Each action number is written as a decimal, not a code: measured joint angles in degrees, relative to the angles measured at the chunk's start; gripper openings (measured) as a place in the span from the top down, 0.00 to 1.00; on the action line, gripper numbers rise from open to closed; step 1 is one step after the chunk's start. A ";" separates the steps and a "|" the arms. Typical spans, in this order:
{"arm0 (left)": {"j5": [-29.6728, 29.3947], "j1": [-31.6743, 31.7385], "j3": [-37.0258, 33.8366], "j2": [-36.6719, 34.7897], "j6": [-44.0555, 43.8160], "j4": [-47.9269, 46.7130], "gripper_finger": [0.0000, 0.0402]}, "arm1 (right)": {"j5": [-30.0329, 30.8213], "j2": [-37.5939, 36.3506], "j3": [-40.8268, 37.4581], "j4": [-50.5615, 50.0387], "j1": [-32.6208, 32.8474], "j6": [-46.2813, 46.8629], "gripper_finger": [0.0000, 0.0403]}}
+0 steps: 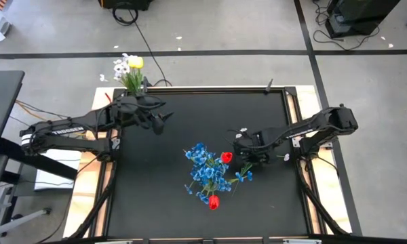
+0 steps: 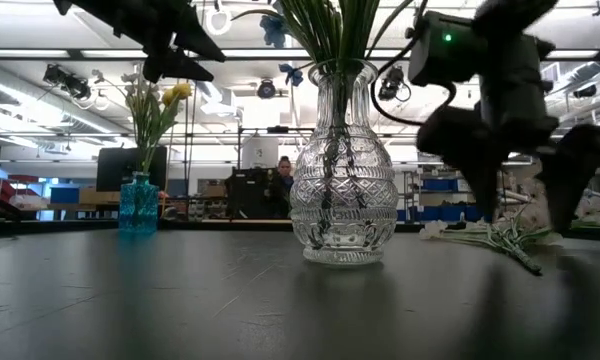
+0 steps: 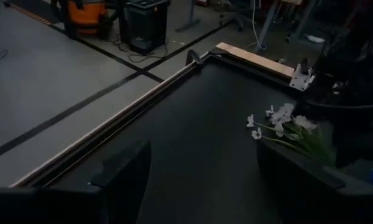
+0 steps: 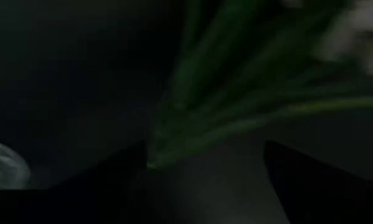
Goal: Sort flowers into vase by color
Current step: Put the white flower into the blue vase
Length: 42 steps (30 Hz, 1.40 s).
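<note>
Table (image 1: 156, 196): black mat top with pale wooden edging, both dark arms reaching in from the sides.
Clear vase (image 2: 342, 175): ribbed cut-glass, upright mid-table in the low view; green stems packed in its neck, blue clustered blooms (image 1: 205, 169) and red tulips (image 1: 214, 201) spreading above it in the high view.
Blue vase (image 2: 138, 205): small translucent blue glass, upright at the far left corner of the table; yellow tulip (image 1: 136, 62) and small white blossoms (image 1: 121, 68) standing in it.
White sprig (image 2: 500, 238): green-stemmed sprig of small white blossoms, lying flat on the mat on the right side, just beside the clear vase; also seen from the left wrist (image 3: 286, 124).
Right gripper (image 1: 247, 159): low over the mat, just right of the blue and red bunch, directly over the lying sprig; green stems (image 4: 230, 118) showing between its two dark fingers (image 4: 112, 171) in the right wrist view.
Right jaws: spread wide, fingers apart on either side of the stems, nothing clamped.
Left gripper (image 1: 164, 120): raised above the mat near the far left corner, just beside the blue vase, well apart from the clear vase.
Left jaws: spread wide, nothing between the fingers (image 3: 121, 171).
Background: a person seated at a desk beyond the table, behind the clear vase in the low view.
</note>
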 joint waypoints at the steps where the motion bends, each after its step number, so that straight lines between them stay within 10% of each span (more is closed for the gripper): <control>1: 0.26 -0.02 0.00 -0.15 -0.62 -0.04 0.26 | -0.13 0.00 -1.11 3.29 -0.02 1.16 0.17; 16: 5.62 -0.13 0.00 -0.20 -6.60 -6.50 0.26 | 8.78 -0.26 -5.86 9.41 -0.89 14.64 0.23; 42: 5.81 -0.13 0.00 -0.20 -11.27 -10.91 0.26 | 17.05 -2.98 -5.30 11.20 -1.50 8.59 0.96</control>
